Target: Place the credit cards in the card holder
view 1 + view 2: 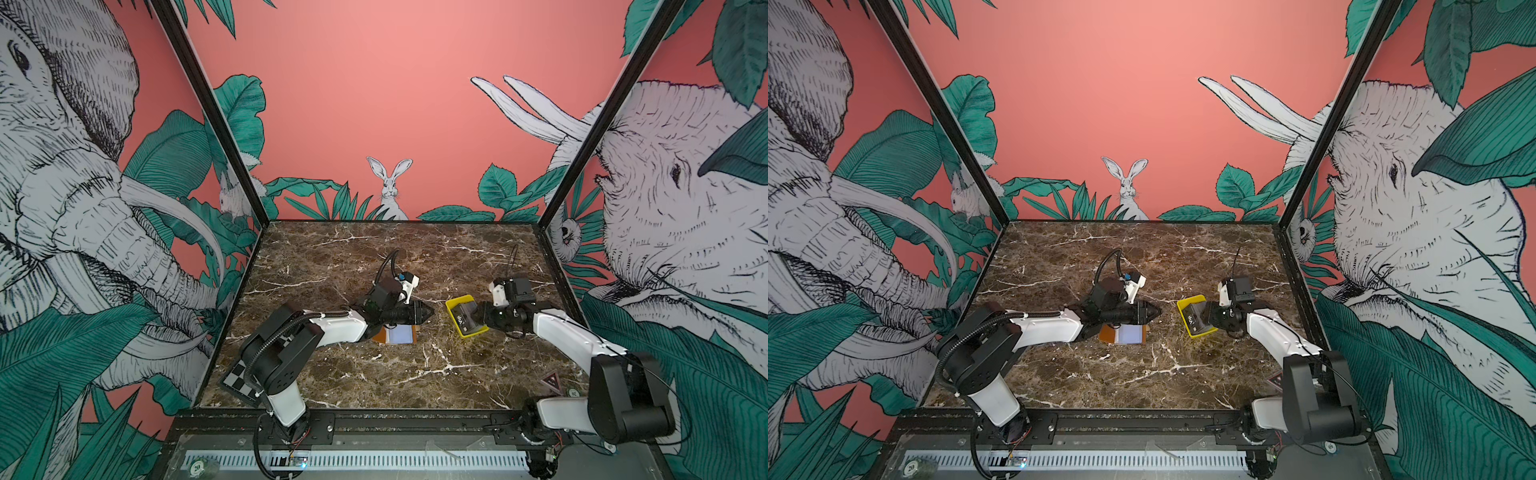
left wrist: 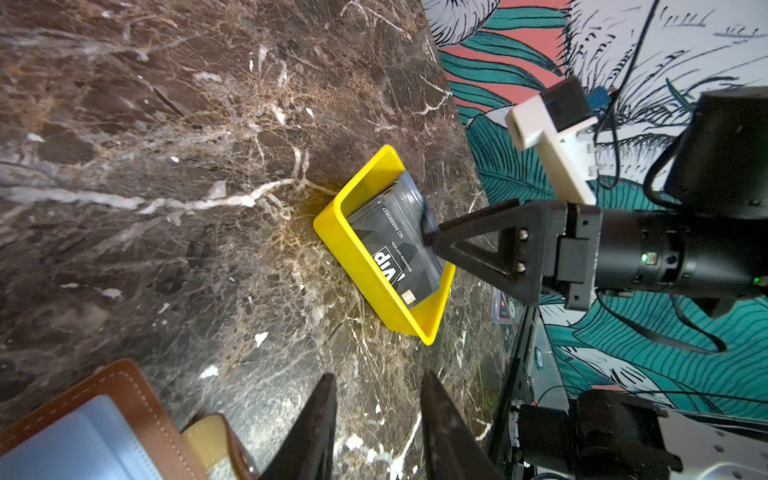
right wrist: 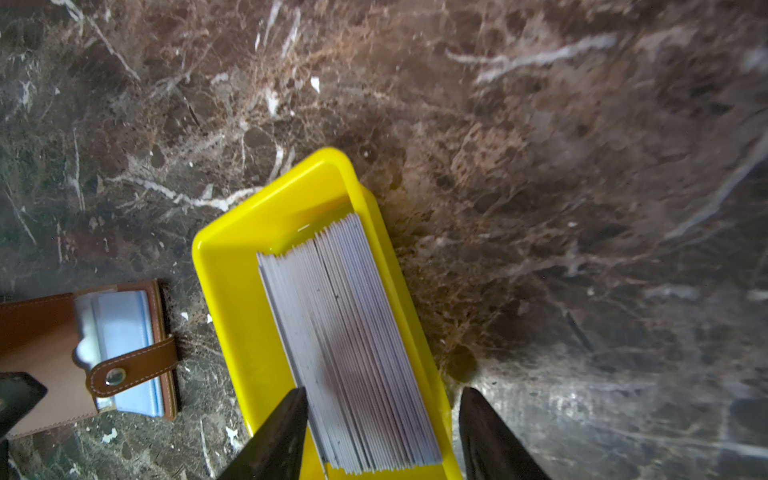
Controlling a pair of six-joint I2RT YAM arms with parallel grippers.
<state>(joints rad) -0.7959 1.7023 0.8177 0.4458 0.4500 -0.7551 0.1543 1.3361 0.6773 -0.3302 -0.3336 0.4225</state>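
While the card holder (image 1: 395, 335) lies open on the counter (image 1: 374, 386) at the left, clear sleeves facing up and its snap tab lying across their edge, the left gripper (image 1: 430, 311) hangs near its far side. That gripper's jaws are partly apart and the left wrist view shows nothing between them. To the right, apart from the holder, sits a yellow tray (image 1: 460, 299) with the credit cards (image 1: 464, 318) standing on edge in it as a leaning stack, the black "Vip" face turned toward the holder. The right gripper (image 3: 382, 392) is at this stack, released and grasping nothing. In the right wrist view one jaw is down inside the tray beside the stack's front face and the other stands outside the tray's far wall. The step in hand looks like picking a card, and it is barely begun. As placed, a squeeze would likely clamp the wall and the whole stack together. The wiser move is to bring the outer jaw inside the tray and narrow the bite to the front card's top edge alone. That card should then lift straight up, so its neighbours do not fan out. Meanwhile the left gripper could settle on the holder's leather to keep it from sliding.
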